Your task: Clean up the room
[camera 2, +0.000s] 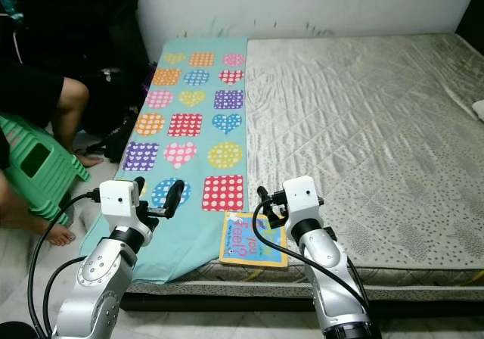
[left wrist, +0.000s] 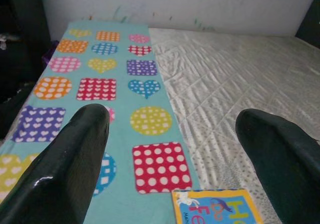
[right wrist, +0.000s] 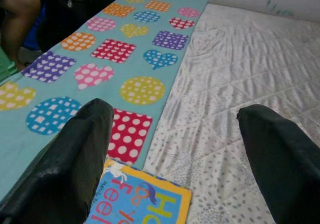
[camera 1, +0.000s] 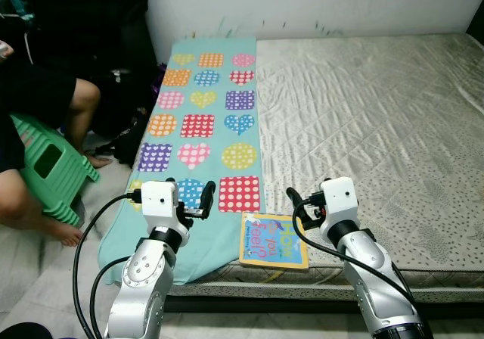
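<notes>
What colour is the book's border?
Yellow-orange, around a blue cover; the book shows best in the right wrist view.

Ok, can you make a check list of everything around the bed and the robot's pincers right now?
Surface: bare mattress, wrinkled.
Job's things: children's book lying flat at the mattress's near edge, beside the teal patterned blanket spread along the bed's left side.
Clutter: dark bags and other things heaped on the floor left of the bed.
Pincers: left pincer open, above the blanket; right pincer open, high up, to the right of the book.
Cables: black cables loop from the left arm.
Surroundings: person's leg, green stool, marked white wall.
</notes>
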`<state>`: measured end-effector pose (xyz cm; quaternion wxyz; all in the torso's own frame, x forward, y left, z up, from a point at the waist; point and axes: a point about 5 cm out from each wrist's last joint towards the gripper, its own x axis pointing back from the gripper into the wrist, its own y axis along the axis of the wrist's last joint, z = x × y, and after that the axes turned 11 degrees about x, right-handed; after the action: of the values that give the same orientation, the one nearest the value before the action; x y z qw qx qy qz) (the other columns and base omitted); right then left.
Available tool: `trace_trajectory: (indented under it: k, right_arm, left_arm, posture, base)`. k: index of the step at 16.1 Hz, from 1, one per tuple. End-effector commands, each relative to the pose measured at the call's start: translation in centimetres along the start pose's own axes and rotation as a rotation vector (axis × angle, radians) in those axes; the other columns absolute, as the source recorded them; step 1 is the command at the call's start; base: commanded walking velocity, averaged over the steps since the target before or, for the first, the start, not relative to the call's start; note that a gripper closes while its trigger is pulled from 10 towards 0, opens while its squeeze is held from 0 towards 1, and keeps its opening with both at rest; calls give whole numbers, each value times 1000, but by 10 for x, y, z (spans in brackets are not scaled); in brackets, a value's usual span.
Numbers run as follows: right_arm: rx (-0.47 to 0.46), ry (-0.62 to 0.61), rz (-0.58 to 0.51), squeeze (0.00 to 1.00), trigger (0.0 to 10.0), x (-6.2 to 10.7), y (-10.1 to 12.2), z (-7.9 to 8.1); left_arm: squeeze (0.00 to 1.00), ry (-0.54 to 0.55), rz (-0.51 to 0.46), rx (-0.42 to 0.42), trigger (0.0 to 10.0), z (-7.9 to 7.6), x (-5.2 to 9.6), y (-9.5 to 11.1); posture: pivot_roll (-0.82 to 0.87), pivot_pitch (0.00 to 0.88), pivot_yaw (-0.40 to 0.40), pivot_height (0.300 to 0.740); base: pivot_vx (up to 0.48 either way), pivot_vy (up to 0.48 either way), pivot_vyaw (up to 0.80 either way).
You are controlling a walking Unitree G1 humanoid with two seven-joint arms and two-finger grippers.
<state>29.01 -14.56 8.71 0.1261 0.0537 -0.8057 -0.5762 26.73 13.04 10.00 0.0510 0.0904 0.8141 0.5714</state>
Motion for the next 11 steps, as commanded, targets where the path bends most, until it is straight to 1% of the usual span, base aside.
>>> trace_trajectory:
  k: [1,3,5,8,11]
  right_arm:
    - [-24,-1,18,0,10000,0,-2,0]
    - [-35,-3,33,0,10000,0,-4,-1]
    - [-26,-6,25,0,10000,0,-3,-2]
    - [-20,-6,25,0,10000,-1,-3,-2]
    - [-15,-5,29,0,10000,-1,-3,-2]
  left_arm:
    - [0,-4,17,-4,10000,1,0,-2]
    - [0,-8,15,-3,10000,0,0,-2]
    - [0,-21,10,1,10000,-1,0,-1]
    - [0,-21,13,-1,10000,-1,0,-1]
    - [0,-6,25,-7,10000,1,0,-2]
  posture:
    - [-145,69,52,740]
    - [-145,68,52,740]
    - [-145,68,51,740]
    - [-144,68,52,740]
    - [-143,69,52,740]
  base:
    - [0,0,0]
    - [0,0,-800]
    - [266,0,-575]
    - [278,0,0]
    - [0,0,0]
